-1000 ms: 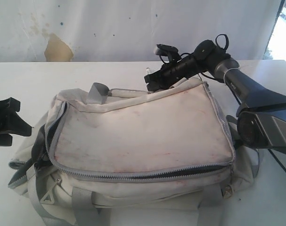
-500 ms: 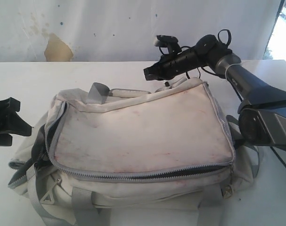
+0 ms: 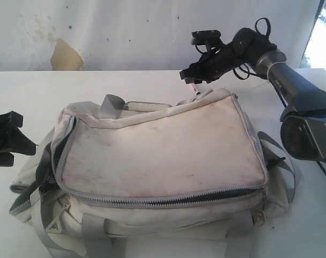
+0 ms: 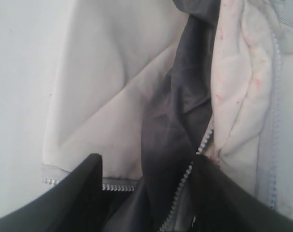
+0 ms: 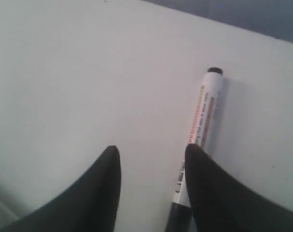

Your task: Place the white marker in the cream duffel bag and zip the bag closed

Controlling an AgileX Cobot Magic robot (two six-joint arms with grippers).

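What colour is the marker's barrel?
The marker is white with reddish print; clearest in the right wrist view.

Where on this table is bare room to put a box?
Bare table lies behind the cream duffel bag, up to the wall, left of the right arm. Crowded: the bag's left end by the left jaws, its far right corner near the right jaws.

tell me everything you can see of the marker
The marker is a slim white plastic-looking pen with red and orange print along the barrel, a small black tip at one end and a black cap at the other. It lies flat on the white table, outside the bag. One finger of the open right gripper overlaps it; contact is unclear.
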